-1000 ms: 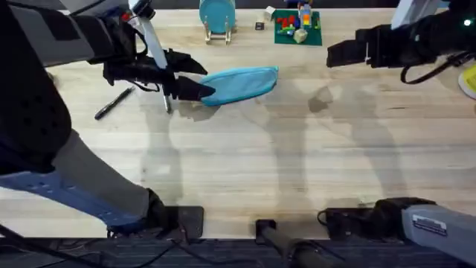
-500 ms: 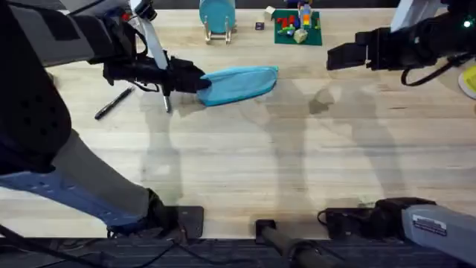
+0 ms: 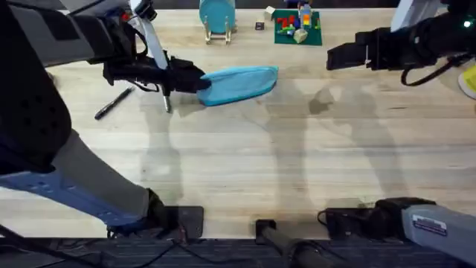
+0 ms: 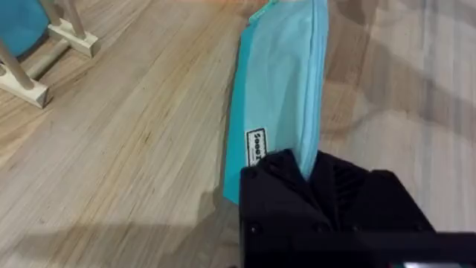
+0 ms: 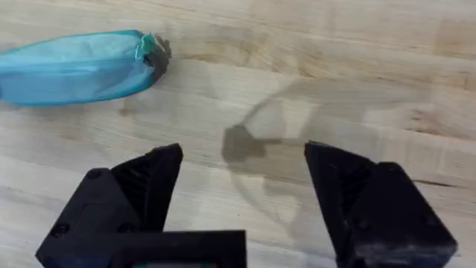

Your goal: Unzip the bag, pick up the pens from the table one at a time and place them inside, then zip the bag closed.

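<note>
Bag point(image 3: 239, 83): one, light blue, lay on the table point(image 3: 297, 164) toward its far side.
Left gripper point(image 4: 309, 173): fingers pinched the bag's near end; the left wrist view showed a small label there.
Right gripper point(image 5: 242, 175): fingers spread wide, holding nothing, well apart from the bag.
Pens: two, black point(image 3: 114, 103) and silver point(image 3: 167, 103), both beside the left gripper.

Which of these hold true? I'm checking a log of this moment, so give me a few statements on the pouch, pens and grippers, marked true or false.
1. The left gripper is shut on one end of the soft light-blue fabric pouch. True.
2. The right gripper holds the slim black pen. False: it hangs open, holding nothing; the pen lies on the light wooden table.
3. The pouch lies on the table. True.
4. The black pen is inside the pouch. False: it lies apart from it.
</note>
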Available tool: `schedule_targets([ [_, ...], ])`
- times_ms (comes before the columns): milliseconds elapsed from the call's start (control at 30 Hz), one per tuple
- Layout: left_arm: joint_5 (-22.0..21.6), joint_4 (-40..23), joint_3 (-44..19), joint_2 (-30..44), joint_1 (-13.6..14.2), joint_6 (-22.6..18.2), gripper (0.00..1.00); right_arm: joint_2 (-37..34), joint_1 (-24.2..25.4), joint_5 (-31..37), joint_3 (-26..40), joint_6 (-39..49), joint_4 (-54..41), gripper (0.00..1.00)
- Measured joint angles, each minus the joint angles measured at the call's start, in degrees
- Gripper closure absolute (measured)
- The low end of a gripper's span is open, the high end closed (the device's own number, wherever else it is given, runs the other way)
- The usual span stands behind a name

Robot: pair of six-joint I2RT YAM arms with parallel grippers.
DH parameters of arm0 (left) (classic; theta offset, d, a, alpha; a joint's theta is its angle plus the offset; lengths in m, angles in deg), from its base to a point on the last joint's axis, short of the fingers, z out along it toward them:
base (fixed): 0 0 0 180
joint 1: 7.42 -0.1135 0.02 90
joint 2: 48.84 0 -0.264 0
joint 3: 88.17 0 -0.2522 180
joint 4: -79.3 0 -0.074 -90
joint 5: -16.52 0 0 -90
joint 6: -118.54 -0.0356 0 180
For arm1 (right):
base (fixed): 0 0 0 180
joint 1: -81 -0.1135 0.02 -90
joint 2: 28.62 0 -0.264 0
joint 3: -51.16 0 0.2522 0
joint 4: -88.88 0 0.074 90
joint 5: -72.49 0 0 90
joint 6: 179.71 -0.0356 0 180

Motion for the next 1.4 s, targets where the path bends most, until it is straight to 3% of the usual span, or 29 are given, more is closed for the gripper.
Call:
schedule_targets([
  [367, 0.0, 0.0, 0.0, 0.0, 0.0, -0.01, 0.956, 0.0, 0.0, -1.18, 0.0, 0.0, 0.66, 0.005],
  [767, 0.0, 0.0, 0.0, 0.0, 0.0, 0.0, 0.957, -0.66, 0.0, -13.24, 1.82, 1.33, 0.72, 0.005],
  [967, 0.0, 0.0, 0.0, 0.0, 0.0, 0.0, 0.957, -6.24, 0.0, -19.3, 5.91, 1.29, 1.04, 0.005],
  [1400, 0.0, 0.01, 0.0, 0.0, 0.0, 0.0, 0.957, -17.72, -0.95, -24.45, 13.69, -0.66, 3.95, 0.007],
])
